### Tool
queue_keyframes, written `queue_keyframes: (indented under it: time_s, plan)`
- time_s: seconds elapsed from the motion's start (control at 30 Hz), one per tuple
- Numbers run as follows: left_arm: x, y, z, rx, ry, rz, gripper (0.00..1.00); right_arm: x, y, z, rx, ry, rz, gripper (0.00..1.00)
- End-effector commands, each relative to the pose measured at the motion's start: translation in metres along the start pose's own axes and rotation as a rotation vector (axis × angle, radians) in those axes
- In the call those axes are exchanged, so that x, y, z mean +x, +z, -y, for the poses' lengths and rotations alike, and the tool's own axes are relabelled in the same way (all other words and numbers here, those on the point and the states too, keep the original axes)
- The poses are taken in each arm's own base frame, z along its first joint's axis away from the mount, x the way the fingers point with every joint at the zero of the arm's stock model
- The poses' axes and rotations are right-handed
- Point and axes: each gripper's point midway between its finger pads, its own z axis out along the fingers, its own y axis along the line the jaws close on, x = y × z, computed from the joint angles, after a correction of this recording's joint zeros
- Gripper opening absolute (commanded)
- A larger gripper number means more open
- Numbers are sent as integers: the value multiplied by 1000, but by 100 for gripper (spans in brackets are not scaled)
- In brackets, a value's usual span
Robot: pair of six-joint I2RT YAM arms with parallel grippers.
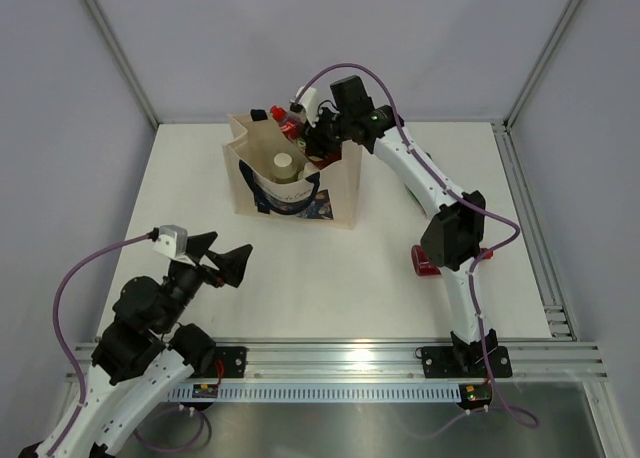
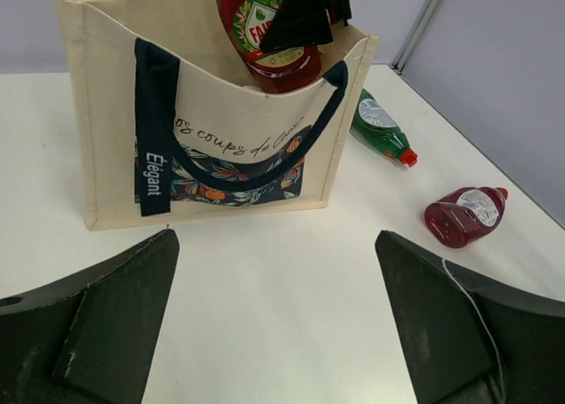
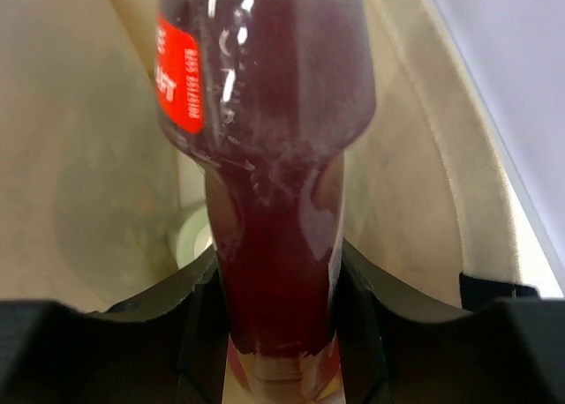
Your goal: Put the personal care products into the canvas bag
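Note:
The beige canvas bag with navy handles stands upright at the back of the table; its printed front faces the left wrist view. My right gripper is shut on a red squeeze bottle and holds it in the bag's open top, jaws clamped on its narrow part. A pale cylinder with a cream cap stands inside the bag. A second red bottle and a dark green bottle with a red cap lie on the table right of the bag. My left gripper is open and empty, well in front of the bag.
The right arm stretches over the table right of the bag and partly hides the loose red bottle. A small dark bit of the back handle shows at the bag's back rim, and the held bottle's red cap shows over the bag's opening. Grey walls enclose the table.

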Motion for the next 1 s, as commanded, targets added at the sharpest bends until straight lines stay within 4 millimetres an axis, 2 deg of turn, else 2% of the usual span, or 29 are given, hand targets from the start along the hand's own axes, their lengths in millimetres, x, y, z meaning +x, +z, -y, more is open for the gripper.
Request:
queue_keyframes:
  time_s: [0.0,0.07,0.1,0.13,0.17,0.33,0.4,0.53,0.57,0.7,0.77,0.83,0.87,0.9,0.97]
  plan:
    - [6,-3,-6,-31,-48,4,99,-25,-36,-3,49,-182,-11,0]
    - [10,-1,-4,-20,-58,-4,99,-6,-28,-7,39,-206,-79,2]
    - [12,0,-3,-18,-61,-10,99,0,-27,-2,73,-219,-116,6]
    - [16,1,-3,-15,-64,-20,99,6,-18,-5,77,-226,-139,11]
    - [18,3,-1,-7,-76,-27,99,17,-11,-5,72,-226,-175,12]
    - [26,5,6,27,-101,-59,99,14,-6,-14,53,-246,-193,18]
    - [31,5,9,44,-106,-71,99,30,-2,-26,9,-295,-272,27]
    - [36,6,12,64,-111,-87,99,46,-1,-45,-62,-275,-325,52]
    - [38,6,13,67,-113,-88,99,44,0,-44,-52,-269,-315,62]
    - [41,7,14,81,-119,-86,99,25,-8,-39,4,-221,-257,82]
    - [41,8,17,94,-118,-84,99,4,-16,-35,35,-179,-199,88]
    - [39,9,19,107,-114,-86,99,-25,-32,-29,80,-123,-117,95]
    - [39,9,21,113,-114,-87,99,-35,-38,-27,92,-108,-91,97]
    - [40,10,21,114,-112,-95,99,-51,-54,-23,106,-98,-45,97]
    - [40,11,22,121,-109,-96,99,-68,-70,-25,85,-49,23,98]
